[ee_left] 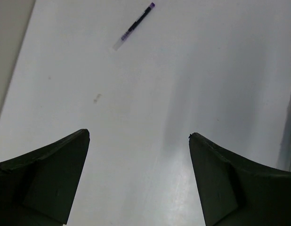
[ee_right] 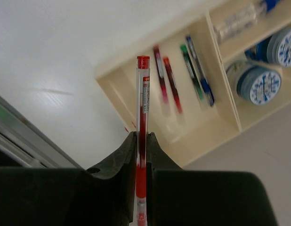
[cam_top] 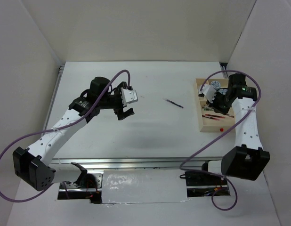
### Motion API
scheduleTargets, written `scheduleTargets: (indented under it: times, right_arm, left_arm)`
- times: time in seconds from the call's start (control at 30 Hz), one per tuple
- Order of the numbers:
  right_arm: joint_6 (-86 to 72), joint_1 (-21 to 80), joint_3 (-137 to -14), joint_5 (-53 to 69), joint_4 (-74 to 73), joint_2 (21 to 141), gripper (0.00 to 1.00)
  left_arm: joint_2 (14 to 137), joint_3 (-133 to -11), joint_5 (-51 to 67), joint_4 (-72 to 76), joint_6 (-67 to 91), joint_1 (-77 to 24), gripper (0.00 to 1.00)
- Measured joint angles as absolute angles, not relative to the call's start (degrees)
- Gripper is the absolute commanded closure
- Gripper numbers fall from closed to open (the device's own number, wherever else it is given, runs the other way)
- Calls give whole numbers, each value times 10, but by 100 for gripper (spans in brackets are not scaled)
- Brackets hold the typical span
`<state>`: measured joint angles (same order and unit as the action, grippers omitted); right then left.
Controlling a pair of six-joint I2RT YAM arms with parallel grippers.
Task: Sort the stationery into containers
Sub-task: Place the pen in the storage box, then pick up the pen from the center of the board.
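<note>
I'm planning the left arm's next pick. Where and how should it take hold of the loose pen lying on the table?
Probably mid-barrel, straight down from above, with the open left claw turned so it closes across the pen. It lies flat and slanted on the table, thin, with nothing close beside it.

White table (cam_top: 136, 127), plain white walls (cam_top: 136, 28), aluminium front rail (cam_top: 136, 162)
</note>
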<state>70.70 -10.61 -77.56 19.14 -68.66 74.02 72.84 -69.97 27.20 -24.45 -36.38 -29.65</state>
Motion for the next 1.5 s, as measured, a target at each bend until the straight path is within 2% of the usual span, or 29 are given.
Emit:
scheduleTargets:
  times: [0.13, 0.37, 0.57, 0.63, 0.67, 0.8, 1.0, 1.07, 1.3, 1.5]
  right_arm:
    - [812, -154, -755, 128, -658, 785, 97]
    - [901, -160, -721, 81, -599, 825, 95]
    - [916, -146, -680, 49, -529, 867, 80]
    - [917, -140, -670, 36, -516, 879, 74]
    - [917, -137, -670, 31, -514, 884, 66]
    - [915, -127, -670, 7, -496, 888, 54]
    - [902, -110, -681, -22, -483, 888, 56]
    - [881, -102, -722, -15, -501, 888, 59]
    - [708, 2, -1035, 75, -530, 929, 59]
    - [578, 121, -1132, 114, -568, 1049, 59]
  left_arm:
    - [725, -670, 299, -237, -306, -262, 1]
    - [718, -653, 322, -234, -259, -228, 1]
    - [710, -652, 335, -222, -236, -208, 1]
    - [710, -652, 336, -222, -233, -203, 1]
    - [710, -652, 338, -222, -232, -199, 1]
    - [710, -651, 341, -218, -221, -193, 1]
    - [706, -649, 344, -216, -220, -189, 1]
    - [698, -648, 344, -216, -215, -183, 1]
    - [671, -631, 329, -191, -138, -152, 1]
    - [704, -649, 327, -209, -75, -139, 1]
